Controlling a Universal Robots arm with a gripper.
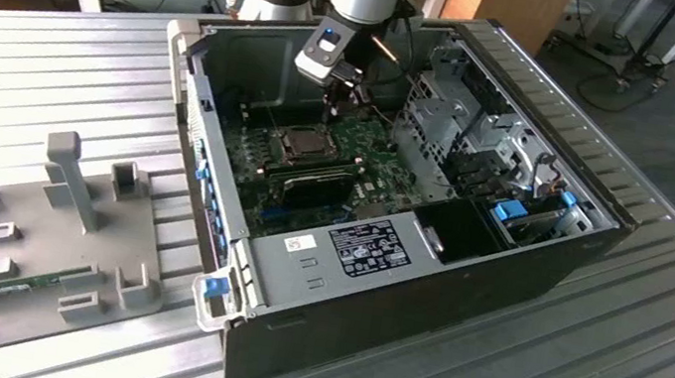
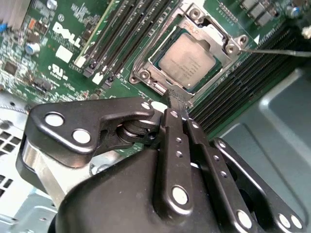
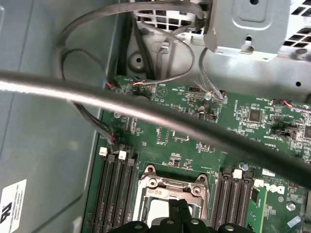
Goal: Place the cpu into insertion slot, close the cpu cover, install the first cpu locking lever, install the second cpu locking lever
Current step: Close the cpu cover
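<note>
Parts count: one cpu [image 2: 187, 60], one insertion slot [image 2: 144, 74], one cpu cover [image 2: 163, 36], one gripper [image 2: 176, 101]. Also two banks of long black memory slots [image 3: 114, 187], one bank on either side of the insertion slot, on one green circuit board [image 3: 194, 150] inside one open computer case [image 1: 425, 323].

Location of cpu: seated flat in the insertion slot, metal top up, framed by the cpu cover lying down around it. One thin straight metal rod [image 2: 277, 51] angled out from a slot corner.

Arm pose: near-vertical over the case, entering from the exterior view's top, wrist turned down toward the board. Pincer state: fingers [image 2: 167, 160] pressed together, clenched on nothing, tips at the slot's edge just beside the cpu; contact not determinable.
</note>
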